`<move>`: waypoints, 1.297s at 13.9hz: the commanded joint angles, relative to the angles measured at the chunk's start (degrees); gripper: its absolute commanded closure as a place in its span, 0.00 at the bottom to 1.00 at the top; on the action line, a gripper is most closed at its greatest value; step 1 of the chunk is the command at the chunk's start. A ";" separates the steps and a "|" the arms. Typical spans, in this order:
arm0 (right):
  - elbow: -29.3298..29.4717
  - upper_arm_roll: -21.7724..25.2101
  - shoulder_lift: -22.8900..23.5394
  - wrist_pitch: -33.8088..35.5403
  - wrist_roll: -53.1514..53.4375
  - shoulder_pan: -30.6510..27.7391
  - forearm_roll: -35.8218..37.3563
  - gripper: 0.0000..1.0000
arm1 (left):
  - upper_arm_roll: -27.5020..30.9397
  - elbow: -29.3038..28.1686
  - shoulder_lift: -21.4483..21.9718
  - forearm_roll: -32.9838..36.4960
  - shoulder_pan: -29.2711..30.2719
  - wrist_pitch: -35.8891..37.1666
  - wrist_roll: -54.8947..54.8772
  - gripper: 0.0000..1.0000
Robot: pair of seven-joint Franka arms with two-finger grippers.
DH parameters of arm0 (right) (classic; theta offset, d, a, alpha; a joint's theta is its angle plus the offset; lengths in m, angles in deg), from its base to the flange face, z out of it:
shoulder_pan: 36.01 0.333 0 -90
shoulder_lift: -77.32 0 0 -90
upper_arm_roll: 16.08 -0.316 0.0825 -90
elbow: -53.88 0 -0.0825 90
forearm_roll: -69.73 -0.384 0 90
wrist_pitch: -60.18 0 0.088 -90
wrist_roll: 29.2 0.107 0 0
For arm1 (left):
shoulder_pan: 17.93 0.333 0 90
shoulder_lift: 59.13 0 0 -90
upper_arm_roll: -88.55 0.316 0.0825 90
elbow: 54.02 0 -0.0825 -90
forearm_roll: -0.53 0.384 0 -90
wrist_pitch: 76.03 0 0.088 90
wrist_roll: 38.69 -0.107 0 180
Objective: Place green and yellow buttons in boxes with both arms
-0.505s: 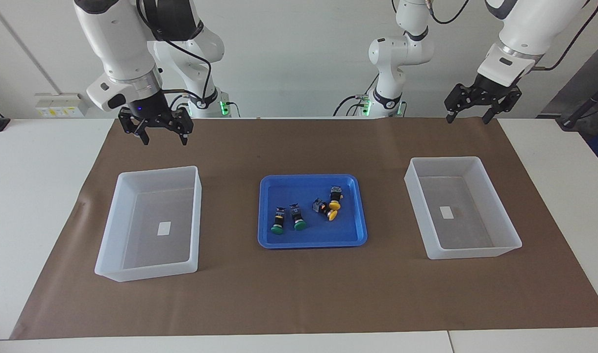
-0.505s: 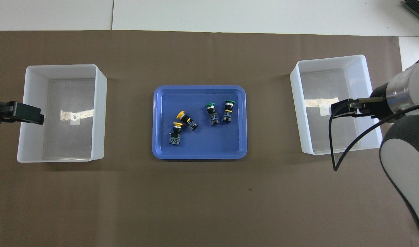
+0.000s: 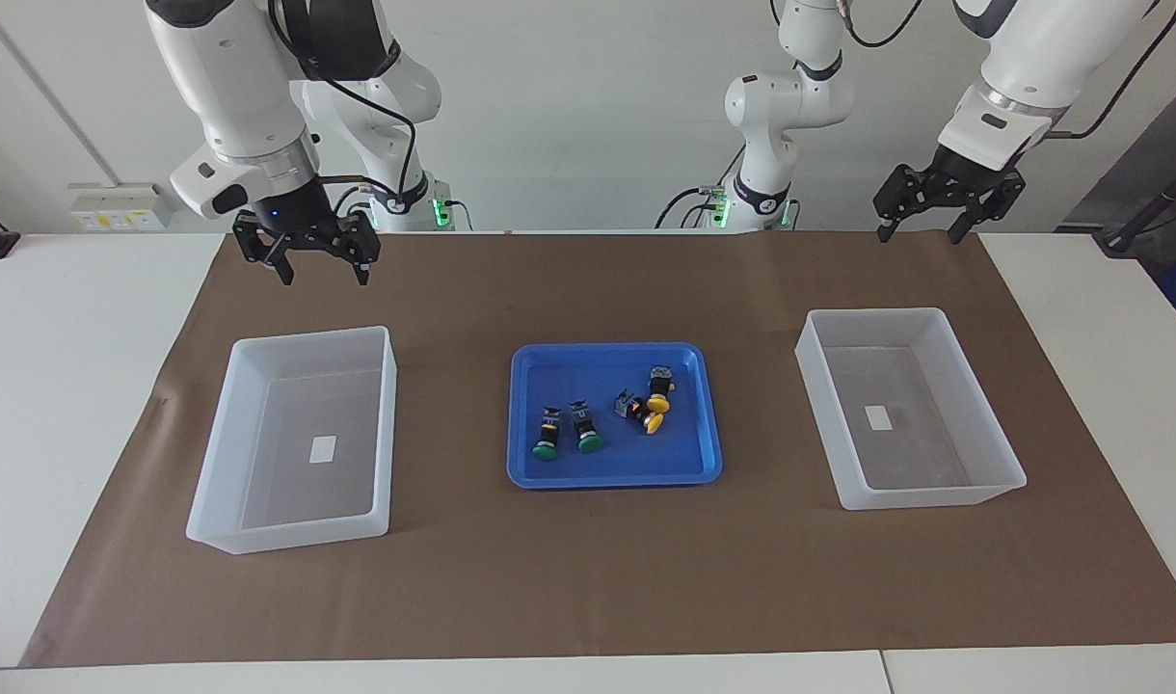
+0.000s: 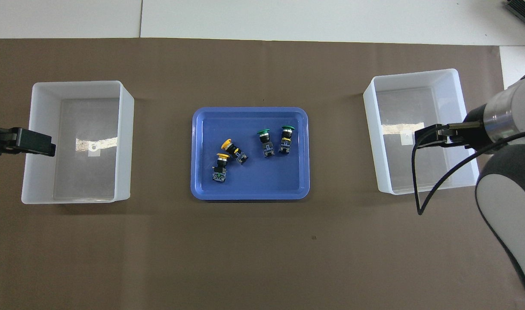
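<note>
Two green buttons (image 3: pixel 567 431) (image 4: pixel 274 140) and two yellow buttons (image 3: pixel 648 403) (image 4: pixel 226 157) lie on their sides in a shallow blue tray (image 3: pixel 612 477) (image 4: pixel 249 196) at mid table. One translucent white box (image 3: pixel 289 525) (image 4: pixel 372 142) stands at the right arm's end, its twin (image 3: pixel 921 496) (image 4: pixel 124 142) at the left arm's end. Both hold only a small white label. My right gripper (image 3: pixel 323 278) (image 4: pixel 432 134) hangs open and empty, high over the area of its box. My left gripper (image 3: pixel 919 234) (image 4: pixel 30 143) hangs open and empty, high over the area of its box.
A brown mat (image 3: pixel 588 578) covers most of the white table and carries the tray and both boxes. A black cable (image 4: pixel 417 185) loops down from the right arm's wrist. The arm bases (image 3: pixel 761 198) stand at the table's edge by the wall.
</note>
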 commanded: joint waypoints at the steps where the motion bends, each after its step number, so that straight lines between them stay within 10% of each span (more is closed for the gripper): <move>1: -0.68 -0.27 -1.09 -0.43 -1.87 -0.50 -1.45 0.00 | 0.08 -0.45 0.56 0.77 -0.57 -0.18 0.84 0.00; 11: -1.12 -0.18 -1.09 -1.84 -1.43 -0.94 -1.54 0.00 | -0.36 -14.75 4.51 -0.02 -4.68 -20.27 1.54 0.00; 18: -1.38 -0.27 -0.57 -4.04 -0.81 -0.07 -1.46 0.00 | -0.28 -23.92 -4.25 -0.02 -17.42 -40.50 10.32 0.00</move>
